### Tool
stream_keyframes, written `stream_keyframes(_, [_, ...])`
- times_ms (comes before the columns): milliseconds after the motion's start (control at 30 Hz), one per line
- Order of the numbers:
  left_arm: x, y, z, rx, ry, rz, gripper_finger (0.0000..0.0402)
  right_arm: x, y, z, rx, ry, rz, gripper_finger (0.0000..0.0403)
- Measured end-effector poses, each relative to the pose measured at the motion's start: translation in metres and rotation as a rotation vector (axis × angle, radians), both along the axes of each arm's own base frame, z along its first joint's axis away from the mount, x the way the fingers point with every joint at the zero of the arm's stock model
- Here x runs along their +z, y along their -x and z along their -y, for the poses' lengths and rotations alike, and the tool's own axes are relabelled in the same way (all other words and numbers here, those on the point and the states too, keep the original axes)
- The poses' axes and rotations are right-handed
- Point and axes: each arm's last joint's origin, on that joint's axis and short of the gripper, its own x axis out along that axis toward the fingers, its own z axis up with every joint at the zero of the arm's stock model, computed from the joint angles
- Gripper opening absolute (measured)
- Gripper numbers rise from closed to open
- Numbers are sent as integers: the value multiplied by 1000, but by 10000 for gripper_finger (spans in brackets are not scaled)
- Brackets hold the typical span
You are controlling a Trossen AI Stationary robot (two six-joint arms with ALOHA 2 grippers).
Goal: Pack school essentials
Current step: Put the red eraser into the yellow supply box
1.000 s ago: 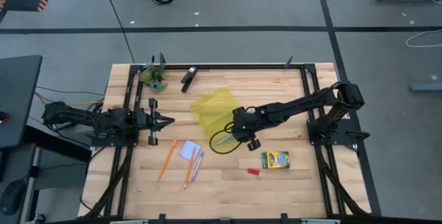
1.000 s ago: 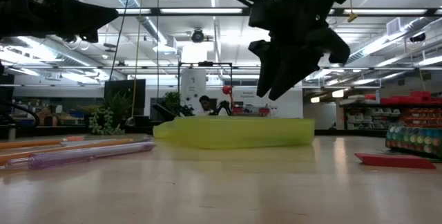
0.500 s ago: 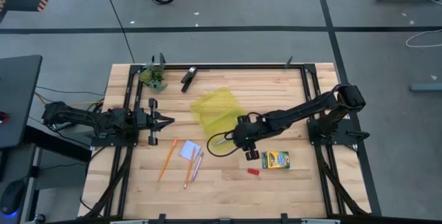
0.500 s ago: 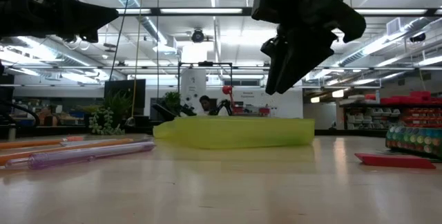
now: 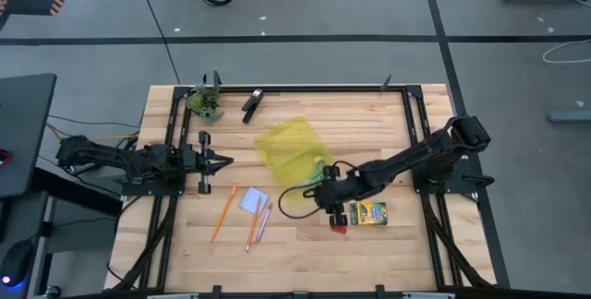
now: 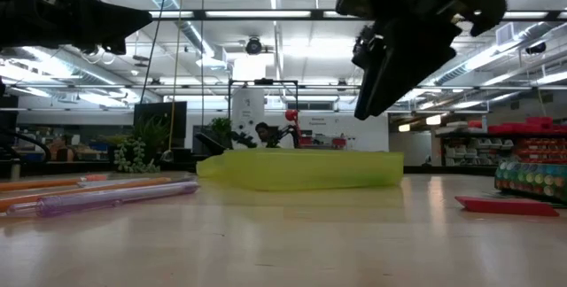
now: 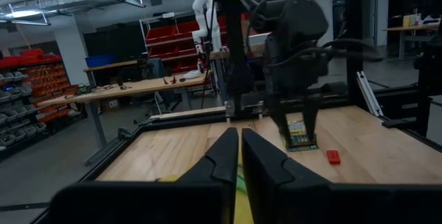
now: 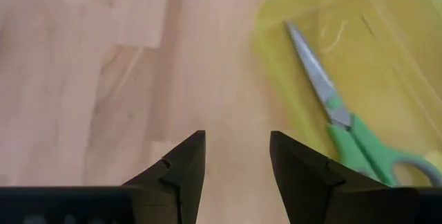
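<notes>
The right gripper (image 5: 338,209), spread and empty, was held just left of the crayons (image 5: 368,213); the scissors (image 8: 345,124) lay in the case (image 5: 288,149). The eraser (image 5: 338,230) could be knocked aside by a careless descent.

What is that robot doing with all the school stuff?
It is packing school things into a yellow case. The green scissors already lie inside. The right claw is open and empty, hanging near the crayon box and red eraser. The left claw waits shut at the side. Pencils and a notepad lie unpacked.
</notes>
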Motion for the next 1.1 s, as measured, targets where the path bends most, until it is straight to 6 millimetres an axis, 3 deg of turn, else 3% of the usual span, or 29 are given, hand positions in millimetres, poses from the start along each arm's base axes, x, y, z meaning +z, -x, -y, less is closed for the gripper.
stream_keyframes(433, [0, 0, 0, 0, 0, 0, 21, -13, 7, -36, -57, -15, 9, 168])
stream_keyframes(667, [-1, -1, 0, 0, -1, -7, 30, -27, 8, -51, -70, -34, -26, 168])
stream_keyframes(900, [-1, -1, 0, 0, -2, -14, 26, -29, 16, -61, -79, -65, -58, 170])
stream_keyframes(1100, [-1, -1, 0, 0, -2, -13, 27, -39, 22, -72, -68, -51, -107, 198])
